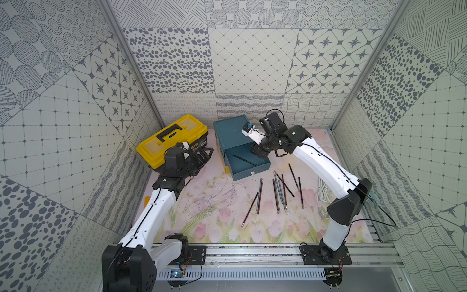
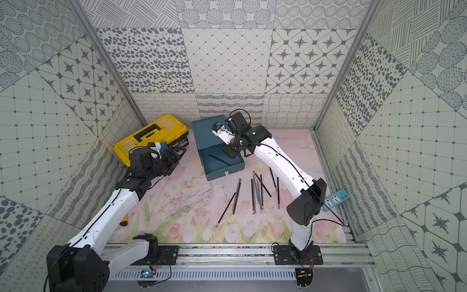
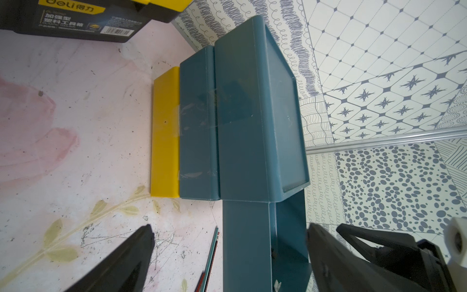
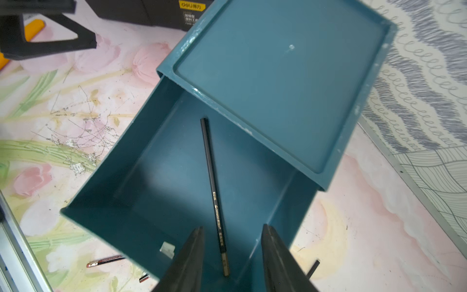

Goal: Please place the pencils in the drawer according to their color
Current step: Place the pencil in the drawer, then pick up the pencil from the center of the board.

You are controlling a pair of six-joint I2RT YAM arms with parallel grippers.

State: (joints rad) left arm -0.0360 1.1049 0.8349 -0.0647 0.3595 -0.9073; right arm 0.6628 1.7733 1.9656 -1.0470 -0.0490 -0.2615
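Note:
The teal drawer cabinet (image 1: 231, 132) stands at the back of the mat with its top drawer (image 1: 246, 165) pulled out. One black pencil (image 4: 213, 192) lies loose on that drawer's floor, also seen in both top views (image 1: 244, 160) (image 2: 219, 160). My right gripper (image 4: 232, 227) hovers over the drawer's front end, jaws apart, touching nothing. Several red-striped, grey-teal and black pencils (image 1: 278, 192) lie scattered on the mat in front of the drawer. My left gripper (image 3: 230, 226) is wide open beside the cabinet's left flank, where the yellow lowest drawer (image 3: 165, 131) shows.
A yellow-lidded black toolbox (image 1: 169, 139) sits at the back left, close behind the left gripper (image 1: 202, 154). A coiled white cable (image 1: 323, 192) lies at the right edge under the right arm. A blue power strip (image 2: 336, 199) rests by the right wall.

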